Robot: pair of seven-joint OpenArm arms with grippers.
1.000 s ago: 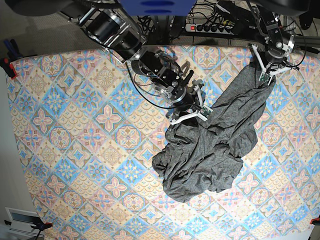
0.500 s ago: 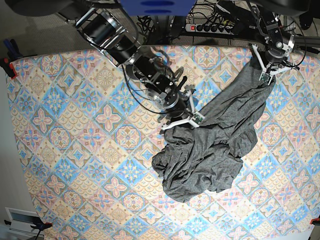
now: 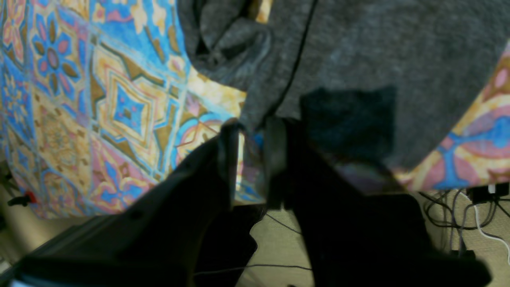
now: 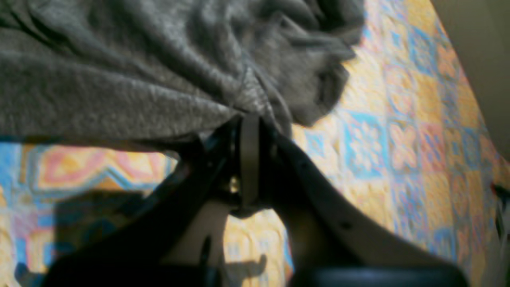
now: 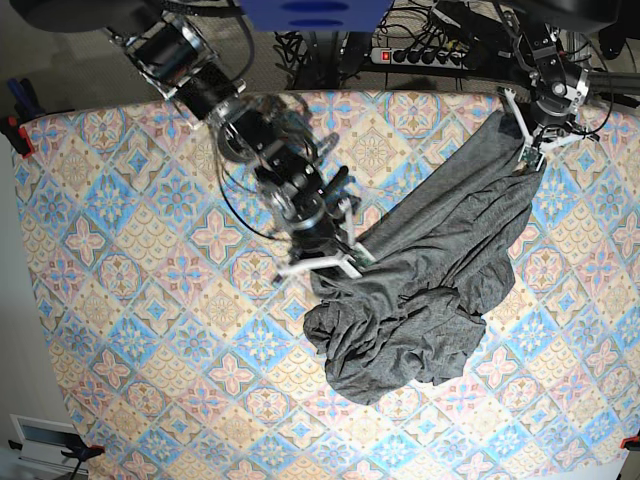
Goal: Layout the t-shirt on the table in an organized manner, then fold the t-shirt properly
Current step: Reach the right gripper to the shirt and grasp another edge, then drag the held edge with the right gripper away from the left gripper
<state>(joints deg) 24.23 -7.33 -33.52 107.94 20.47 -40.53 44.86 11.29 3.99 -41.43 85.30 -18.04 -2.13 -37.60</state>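
Right gripper [image 5: 345,262] is clamped tight on the t-shirt [image 5: 430,290]. Left gripper [image 5: 531,152] pinches its far edge, cloth bunched between them

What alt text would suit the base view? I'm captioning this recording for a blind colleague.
Seen from above, a crumpled dark grey t-shirt lies right of centre on a table covered in a blue, pink and peach tile print. The right gripper pinches its left edge, while the left gripper holds a corner near the table's far right edge.
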